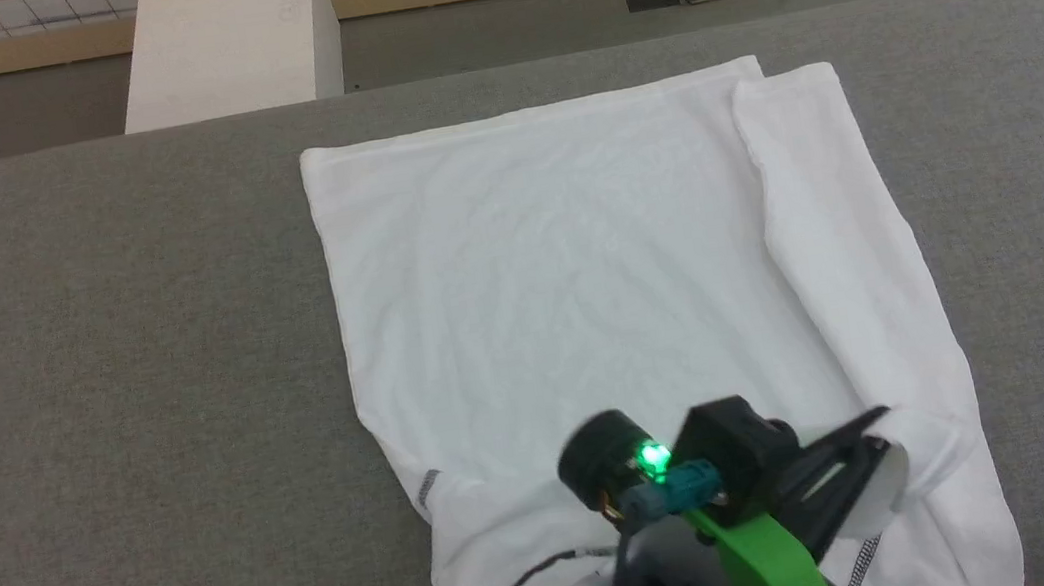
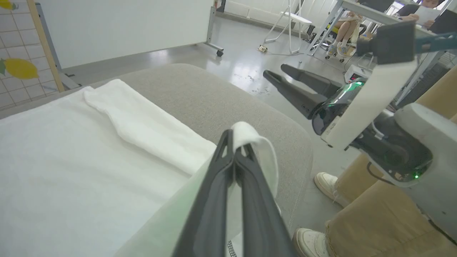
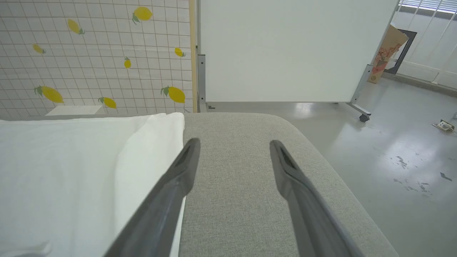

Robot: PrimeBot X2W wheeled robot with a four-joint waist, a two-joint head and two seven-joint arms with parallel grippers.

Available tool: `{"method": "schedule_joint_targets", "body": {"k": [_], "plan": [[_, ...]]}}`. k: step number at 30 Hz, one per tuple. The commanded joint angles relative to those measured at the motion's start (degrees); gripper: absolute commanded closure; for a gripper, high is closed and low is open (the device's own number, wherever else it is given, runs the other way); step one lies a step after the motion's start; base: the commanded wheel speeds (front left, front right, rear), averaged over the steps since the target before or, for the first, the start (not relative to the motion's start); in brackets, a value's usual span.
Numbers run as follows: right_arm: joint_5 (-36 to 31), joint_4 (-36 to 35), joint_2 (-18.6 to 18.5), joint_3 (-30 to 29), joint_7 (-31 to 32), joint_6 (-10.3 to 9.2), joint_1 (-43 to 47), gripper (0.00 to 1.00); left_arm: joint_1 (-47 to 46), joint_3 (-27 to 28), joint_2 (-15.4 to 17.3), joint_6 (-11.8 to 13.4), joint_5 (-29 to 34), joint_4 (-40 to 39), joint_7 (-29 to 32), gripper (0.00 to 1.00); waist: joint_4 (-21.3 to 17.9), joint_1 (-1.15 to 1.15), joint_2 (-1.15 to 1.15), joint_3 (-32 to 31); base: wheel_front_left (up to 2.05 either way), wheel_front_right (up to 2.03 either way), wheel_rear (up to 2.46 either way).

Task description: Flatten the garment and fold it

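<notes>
Left end effector (image 2: 235, 142) pinches the near right corner of the white T-shirt (image 1: 559, 268), which runs lengthwise away and leftward over the grey counter (image 1: 111, 387), while the spread right end effector (image 3: 234, 142) hangs beside its right edge.

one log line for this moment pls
left gripper: shut on garment edge | right gripper: open over table | garment: spread out, right side folded over

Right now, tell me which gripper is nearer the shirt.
Left. The left gripper is shut on the shirt; the right gripper hangs open beside its right edge, apart.
</notes>
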Motion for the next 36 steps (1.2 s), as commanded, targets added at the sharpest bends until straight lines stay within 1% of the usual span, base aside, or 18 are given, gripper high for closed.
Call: {"method": "schedule_joint_targets", "body": {"k": [1, 4, 9, 13, 14, 15, 16, 22, 25, 28, 30, 32, 34, 36], "plan": [[0.4, 0.1, 0.0, 0.1, -0.4, -0.10, -0.8, 0.00, -1.2, -0.7, -0.7, -0.6, 0.1, 1.8, -0.8, 1.00, -0.3, 0.00, -0.01, 0.8, 0.00, 0.00, 0.00], [0.5, 0.5, 0.0, 0.6, -0.6, -0.10, -1.5, 0.00, -1.9, -4.4, -2.0, -2.3, -0.5, 9.3, -1.9, 1.00, -0.8, 0.00, -0.01, 1.9, 0.00, 0.00, 0.00], [0.6, 1.6, 0.0, 1.5, -0.9, -0.10, -2.7, 0.00, -4.9, -9.8, -2.6, -4.1, 1.3, 22.4, -3.8, 1.00, -1.6, 0.00, -0.01, 3.1, 0.00, 0.00, 0.00], [0.5, 2.4, 0.0, 2.3, -1.0, -0.10, -3.3, 0.00, -6.2, -12.8, -2.7, -4.3, -0.2, 29.8, -5.2, 1.00, -2.2, 0.00, -0.01, 3.6, 0.00, 0.00, 0.00], [0.5, 2.5, 0.0, 2.3, -1.0, -0.10, -3.4, 0.00, -6.3, -13.4, -2.7, -4.3, -0.9, 30.9, -5.5, 0.72, -2.3, 0.00, -0.01, 3.6, 0.00, 0.00, 0.00], [0.5, 2.7, 0.0, 2.5, -1.0, -0.10, -3.5, 0.00, -6.6, -13.9, -2.7, -4.1, -1.7, 32.0, -5.9, 0.16, -2.4, 0.00, -0.01, 3.7, 0.00, 0.00, 0.00], [0.4, 2.8, 0.0, 2.5, -1.0, -0.10, -3.5, 0.00, -6.9, -14.3, -2.7, -3.9, -2.5, 32.5, -6.3, 0.00, -2.4, 0.00, -0.01, 3.7, 0.00, 0.00, 0.00], [0.0, 3.0, 0.0, 2.1, -0.5, -0.10, -3.2, 0.00, -9.8, -15.2, -2.7, -2.7, -8.8, 30.8, -9.7, 0.00, -1.5, 0.00, -0.01, 2.6, 0.00, 0.00, 0.00], [-0.3, 2.6, 0.0, 1.9, -0.1, -0.10, -2.9, 0.00, -11.8, -13.7, -2.7, -3.2, -12.3, 29.2, -10.6, 0.00, -0.7, 0.00, -0.01, 1.7, 0.00, 0.00, 0.00], [-0.4, 2.3, 0.0, 1.6, 0.3, -0.10, -2.5, 0.00, -13.4, -11.5, -2.4, -3.1, -13.8, 27.6, -11.2, 0.00, 0.2, 0.00, -0.01, 0.8, 0.00, 0.00, 0.00], [-0.4, 2.1, 0.0, 1.4, 0.6, -0.10, -2.1, 0.00, -13.8, -10.0, -1.0, -3.1, -14.7, 25.0, -11.1, 0.00, 0.7, 0.00, -0.01, 0.1, 0.00, 0.00, 0.00], [-0.3, 2.0, 0.0, 1.4, 0.8, -0.10, -1.7, 0.00, -13.3, -7.9, 1.0, -2.1, -16.0, 21.3, -11.4, 0.00, 1.1, 0.00, -0.01, -0.6, 0.00, 0.00, 0.00], [-0.3, 1.9, 0.0, 1.3, 0.9, -0.10, -1.3, 0.00, -12.6, -5.9, 3.6, -0.4, -16.5, 17.1, -11.7, 0.00, 1.5, 0.00, -0.01, -1.1, 0.00, 0.00, 0.00], [-0.2, 1.7, 0.0, 1.3, 1.0, -0.10, -0.9, 0.00, -11.3, -3.5, 6.6, 2.1, -16.5, 12.7, -12.9, 0.00, 1.8, 0.00, -0.01, -1.5, 0.00, 0.00, 0.00]]}}
